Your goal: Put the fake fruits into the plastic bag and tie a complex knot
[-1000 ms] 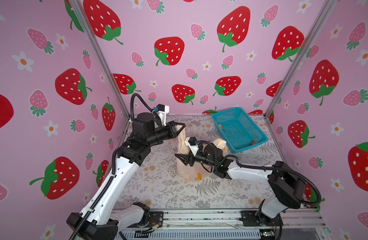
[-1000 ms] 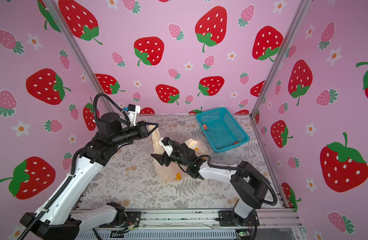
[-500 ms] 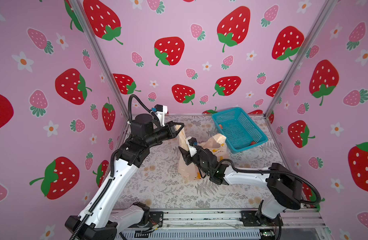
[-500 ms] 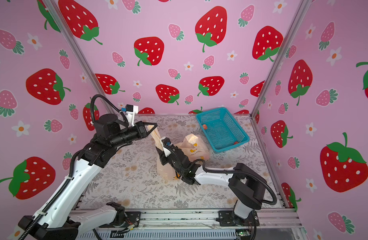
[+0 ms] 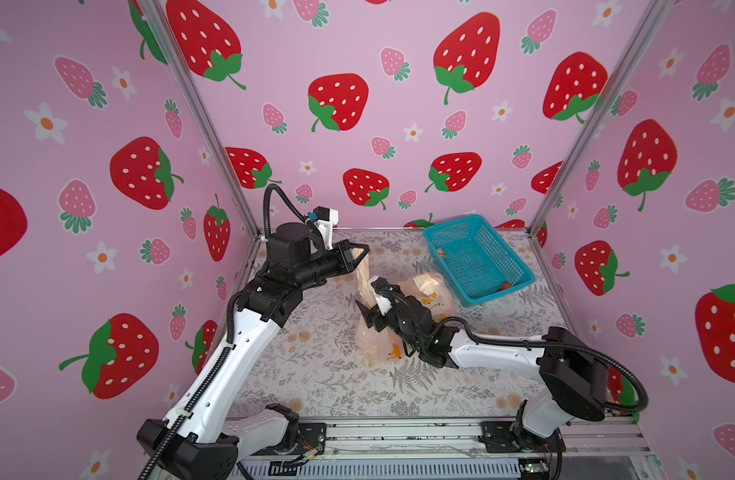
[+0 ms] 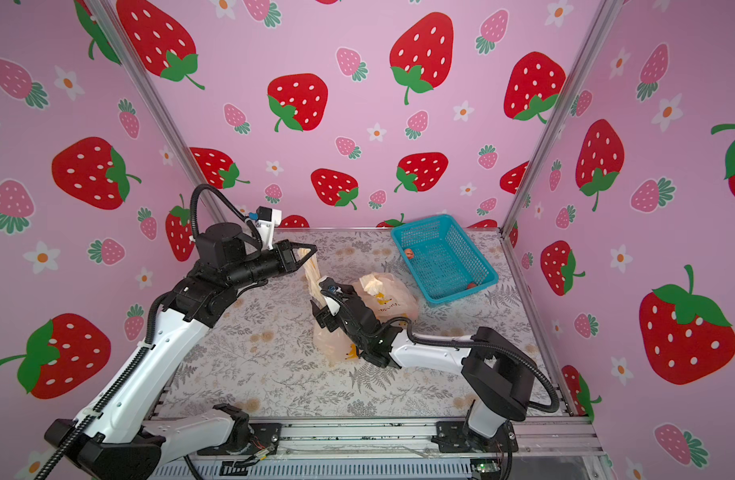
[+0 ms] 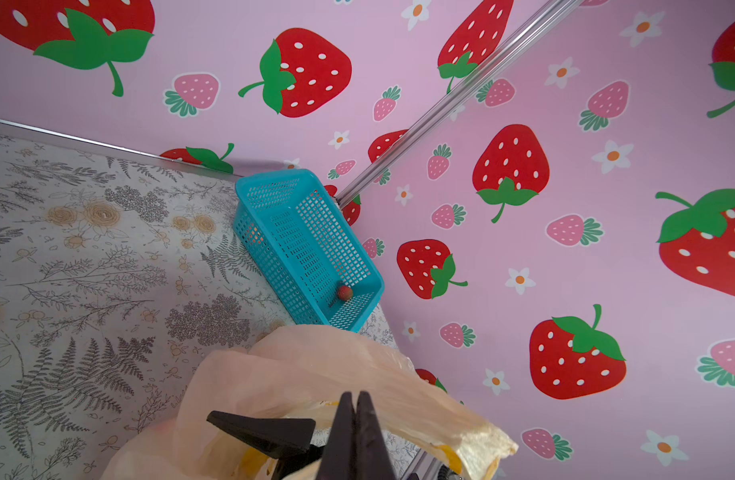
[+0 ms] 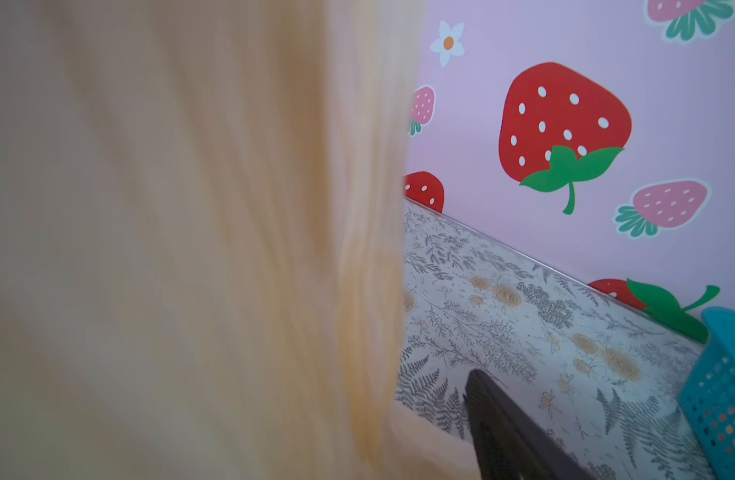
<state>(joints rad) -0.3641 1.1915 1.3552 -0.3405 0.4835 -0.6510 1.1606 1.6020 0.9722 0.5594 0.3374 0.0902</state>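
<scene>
On the table (image 5: 315,353), the plastic bag (image 5: 367,345) looks crinkly peach

Blurred peach plastic bag (image 8: 191,249) fills over half of view, close to lens. Beside it, not touching, dark finger (image 8: 511,436) over floral table (image 8: 565,345). Blue mesh basket (image 8: 727,374) at edge. Strawberry wallpaper (image 8: 503,54) behind.

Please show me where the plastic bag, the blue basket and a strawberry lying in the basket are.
plastic bag (image 5: 369,344): in a top view, on its lower bulging body.
blue basket (image 7: 270,266): left wrist view, on its long mesh side wall.
strawberry (image 7: 344,292): left wrist view, on its red body, near a basket corner.
</scene>
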